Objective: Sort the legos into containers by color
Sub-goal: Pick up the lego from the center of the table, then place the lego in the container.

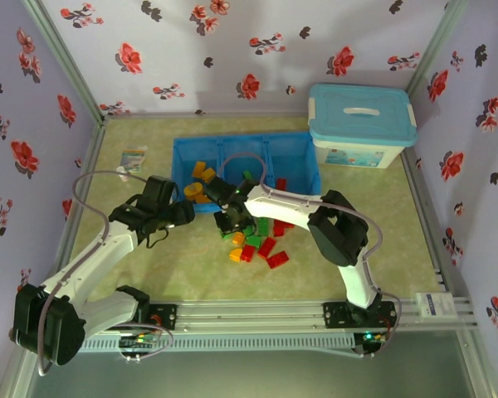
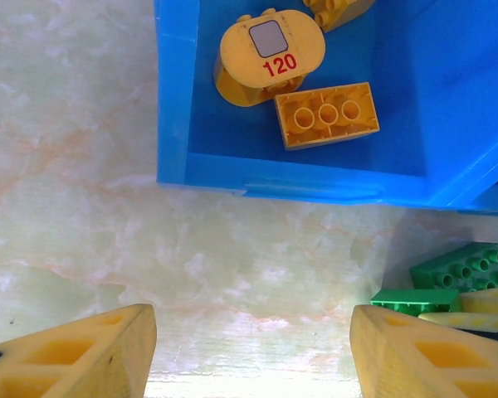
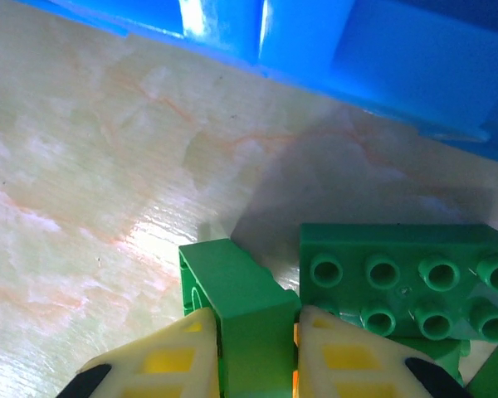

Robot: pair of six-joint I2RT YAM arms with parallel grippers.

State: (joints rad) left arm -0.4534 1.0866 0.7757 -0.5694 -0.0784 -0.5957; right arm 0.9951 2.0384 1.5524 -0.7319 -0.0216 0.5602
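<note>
Pinched between the yellow fingers [image 3: 183, 356] of the right gripper [image 3: 257, 323] sits a small green brick [image 3: 232, 282], low on the table [image 3: 75, 191]. A larger green brick [image 3: 407, 278] lies just beside it, seemingly touching, and the blue tray [image 3: 415, 58] is ahead of the fingertips. That neighbour may drag or tip as the small one lifts, since they crowd together, and so narrow a hold could let the brick twist out. Meanwhile the left gripper [image 2: 251, 332] hangs spread and empty over bare table, the tray compartment with yellow bricks [image 2: 326, 114] ahead of it and loose bricks [image 2: 461, 269] off to one side.
</note>
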